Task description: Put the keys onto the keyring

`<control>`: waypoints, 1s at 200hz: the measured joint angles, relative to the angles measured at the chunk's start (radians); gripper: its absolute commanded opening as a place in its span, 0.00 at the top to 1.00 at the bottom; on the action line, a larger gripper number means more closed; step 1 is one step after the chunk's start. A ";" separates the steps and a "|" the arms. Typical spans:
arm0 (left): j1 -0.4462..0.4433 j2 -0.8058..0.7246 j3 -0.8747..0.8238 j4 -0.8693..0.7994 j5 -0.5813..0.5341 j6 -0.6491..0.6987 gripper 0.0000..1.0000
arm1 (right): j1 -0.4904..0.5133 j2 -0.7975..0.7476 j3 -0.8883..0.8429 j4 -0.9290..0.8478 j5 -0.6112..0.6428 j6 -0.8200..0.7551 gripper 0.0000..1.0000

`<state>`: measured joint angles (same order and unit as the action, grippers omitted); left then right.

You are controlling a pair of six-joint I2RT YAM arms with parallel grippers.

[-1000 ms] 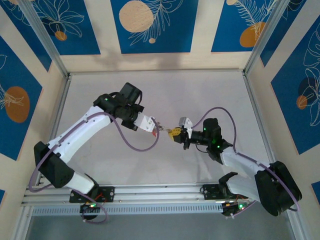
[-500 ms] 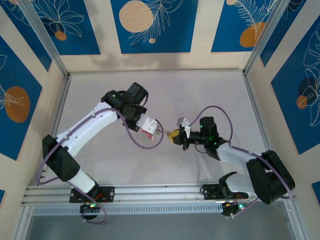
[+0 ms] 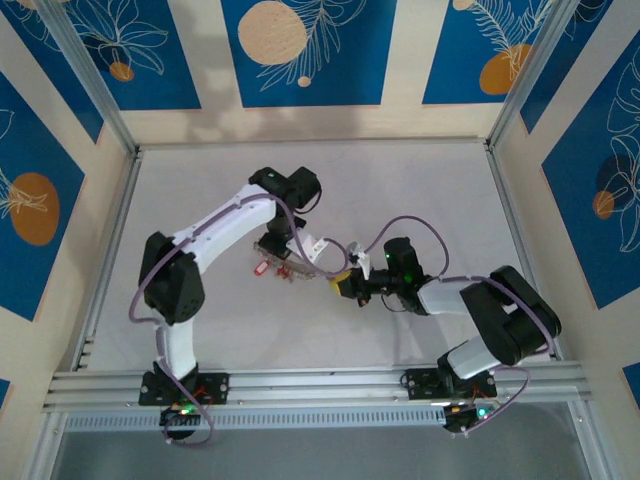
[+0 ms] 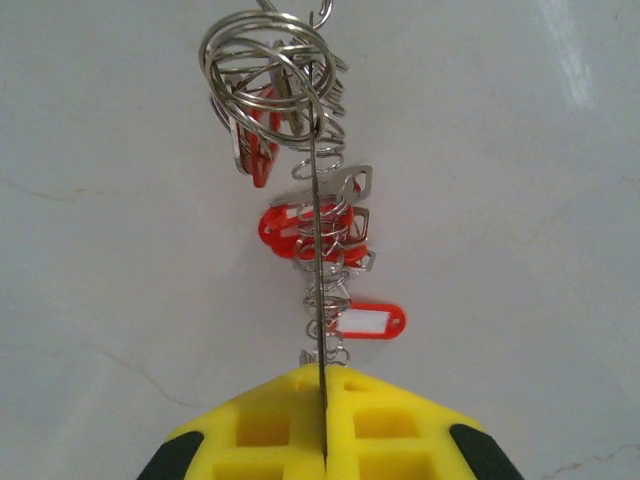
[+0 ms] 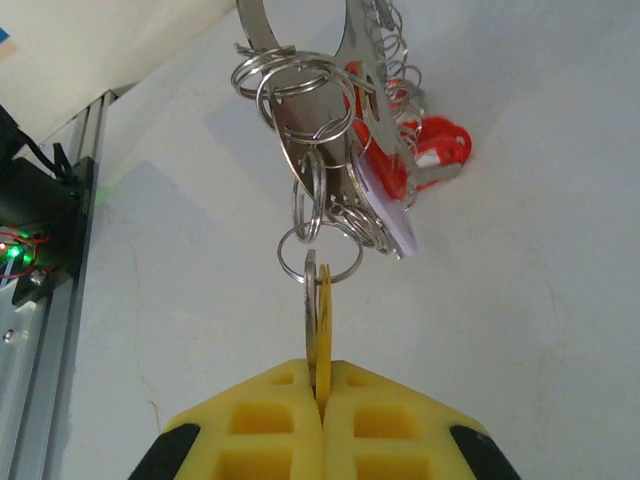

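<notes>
My left gripper [image 4: 323, 376] is shut on the keyring [image 4: 319, 200], a thin metal hoop seen edge-on that rises straight out of the yellow jaws. Several small split rings, silvery keys and red tags [image 4: 372, 322] hang along it just above the table. My right gripper [image 5: 318, 372] is shut on a key [image 5: 310, 300] with a flat yellow head. The key's small ring [image 5: 320, 262] links into the cluster of rings under the keyring's band [image 5: 256, 25]. In the top view the left gripper [image 3: 296, 258] and right gripper [image 3: 340, 279] nearly meet at mid-table.
Pale table [image 3: 420, 190] with free room all round the grippers. Aluminium rail [image 3: 300, 385] along the near edge; the same rail [image 5: 60, 250] runs at the left of the right wrist view. Patterned walls enclose the other sides.
The left arm has folded in, and its gripper has swung down with the keyring. The right gripper has followed leftward with its key. Both have stayed shut.
</notes>
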<state>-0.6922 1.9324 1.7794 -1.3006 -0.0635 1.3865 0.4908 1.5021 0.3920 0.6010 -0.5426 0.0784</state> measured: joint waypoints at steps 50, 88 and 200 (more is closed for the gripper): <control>0.000 0.148 0.130 -0.054 -0.018 0.000 1.00 | -0.019 0.107 0.017 0.002 0.021 0.000 0.94; 0.001 0.218 0.212 -0.077 -0.024 0.003 1.00 | -0.045 0.166 0.038 0.014 0.021 0.000 0.90; 0.006 0.288 0.286 -0.035 -0.024 0.012 0.92 | -0.076 0.236 0.067 0.025 -0.022 0.008 0.80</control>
<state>-0.6857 2.2208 2.0659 -1.3361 -0.0875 1.3983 0.4152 1.7378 0.4591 0.6258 -0.5644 0.0868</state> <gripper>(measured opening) 0.069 0.197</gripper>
